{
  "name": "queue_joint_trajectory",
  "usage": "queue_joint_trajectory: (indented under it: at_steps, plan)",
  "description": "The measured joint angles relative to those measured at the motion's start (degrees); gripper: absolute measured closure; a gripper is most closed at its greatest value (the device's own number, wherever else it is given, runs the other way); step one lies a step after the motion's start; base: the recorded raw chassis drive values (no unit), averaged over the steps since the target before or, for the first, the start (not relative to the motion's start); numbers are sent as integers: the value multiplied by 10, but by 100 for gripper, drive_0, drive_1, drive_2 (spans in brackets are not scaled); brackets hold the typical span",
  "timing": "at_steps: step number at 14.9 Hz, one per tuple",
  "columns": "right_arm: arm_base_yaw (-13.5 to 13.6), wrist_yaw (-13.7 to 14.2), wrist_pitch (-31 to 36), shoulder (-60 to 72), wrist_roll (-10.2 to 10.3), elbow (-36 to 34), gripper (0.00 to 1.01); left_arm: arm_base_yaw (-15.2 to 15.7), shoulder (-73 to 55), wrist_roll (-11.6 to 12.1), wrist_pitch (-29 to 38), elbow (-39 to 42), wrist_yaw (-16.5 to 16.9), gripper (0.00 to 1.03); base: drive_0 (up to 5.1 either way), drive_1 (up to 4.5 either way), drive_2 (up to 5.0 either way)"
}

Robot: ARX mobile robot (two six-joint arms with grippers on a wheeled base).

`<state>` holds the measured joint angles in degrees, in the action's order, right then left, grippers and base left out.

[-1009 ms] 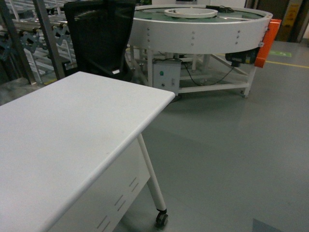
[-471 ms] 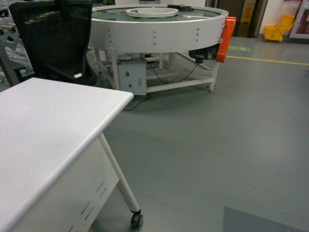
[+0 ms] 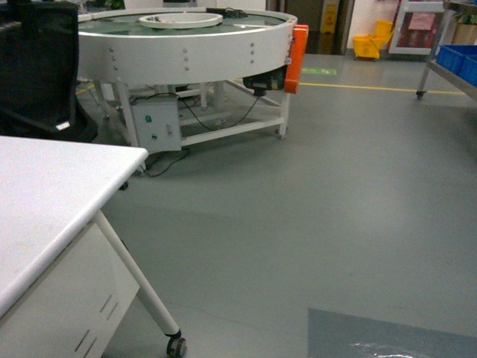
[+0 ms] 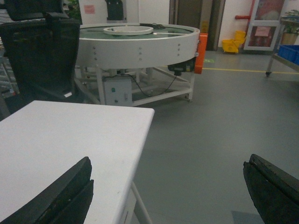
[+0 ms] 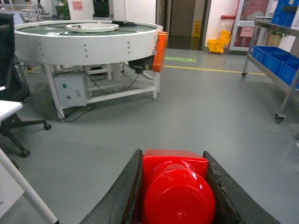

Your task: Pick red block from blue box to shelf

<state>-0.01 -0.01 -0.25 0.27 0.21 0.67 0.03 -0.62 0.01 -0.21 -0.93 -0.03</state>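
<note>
The red block (image 5: 175,186) fills the bottom of the right wrist view, stud toward the camera, clamped between the two dark fingers of my right gripper (image 5: 172,153). My left gripper (image 4: 168,161) is open, its fingers far apart over the white table's corner, with nothing between them. A silver shelf on castors (image 5: 286,100) stands far right with dark blue crates (image 5: 280,65) on it. The shelf's edge also shows in the head view (image 3: 451,77) and the left wrist view (image 4: 286,62). No blue box other than these crates is in view. Neither gripper shows in the head view.
A white table on castors (image 3: 45,194) occupies the left. Behind it stand a black office chair (image 3: 37,67) and a big round white conveyor (image 3: 186,45) with an orange end guard. A yellow mop bucket (image 3: 369,46) sits far back. Grey floor stretches to the right.
The head view has swung right. Table, chair and round conveyor slid left across the frames, and the shelf with blue crates has come into view at the right edge.
</note>
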Motion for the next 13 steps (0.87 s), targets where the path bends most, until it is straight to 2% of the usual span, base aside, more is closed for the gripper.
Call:
queue_joint_trajectory:
  at_steps: [13]
  plan:
    - [0,0,0,0,0,0,73,0,0,0,0,0,0,5,-151,-151,-151]
